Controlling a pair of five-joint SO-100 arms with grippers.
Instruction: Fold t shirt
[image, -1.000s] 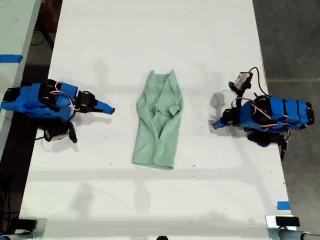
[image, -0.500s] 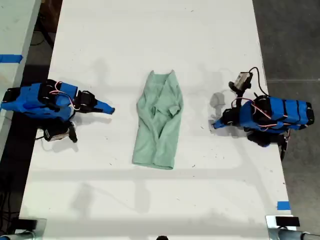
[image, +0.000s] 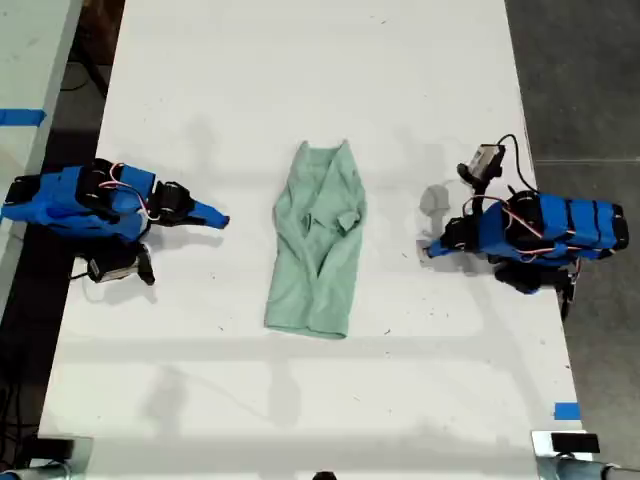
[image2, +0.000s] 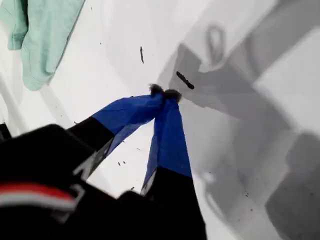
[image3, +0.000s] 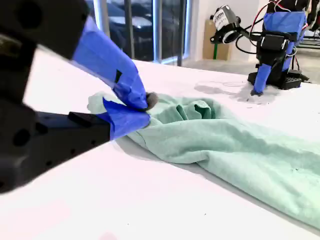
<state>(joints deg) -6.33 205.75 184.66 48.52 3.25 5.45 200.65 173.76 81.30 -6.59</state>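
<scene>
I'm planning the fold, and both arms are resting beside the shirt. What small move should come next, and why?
Probably open my second end effector and reach toward the t shirt. The shirt lies in a narrow strip, untouched; my second end effector and my first end effector are both shut and apart from it.

the t shirt (image: 318, 243) is small, pale mint-green and wrinkled. it lies flat on the white tabletop (image: 300, 80), near the middle in the exterior view, folded lengthwise into a narrow strip. the collar end points toward the top of the exterior view, the hem toward the bottom. one short sleeve lies tucked over its middle. nothing touches it.
</scene>
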